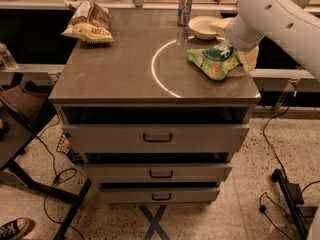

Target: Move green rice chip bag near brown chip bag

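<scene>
- Honestly, boils down to one direction: left and toward the far edge.
- Spotted the green rice chip bag (214,61) lying flat on the right side of the table (115,69), close to the right edge, long axis running more or less left to right.
- Found the end effector (239,46) at the right, far end of that bag, reaching in from the right, touching it or just over it.
- Wide open, so not clenched on the bag.
- Means nearly the whole bag stretching off to the left of the end effector, pointing the way of travel.
- Located the brown chip bag (89,21) at the far left corner of the table, well apart from the green one, bare tabletop in between.
- Guessing at a diagonal carry or drag next: across to the left, a bit farther back, stopping just beside the brown bag without shoving it.
- Worth minding the can (185,6) and the white bowl (204,26) by the far edge, just beyond the green bag; probably fine on a straight diagonal, real risk of clipping them by swinging far too early.
- Only one arm on this rig, so no nearer side to pick, just a long reach left.
</scene>
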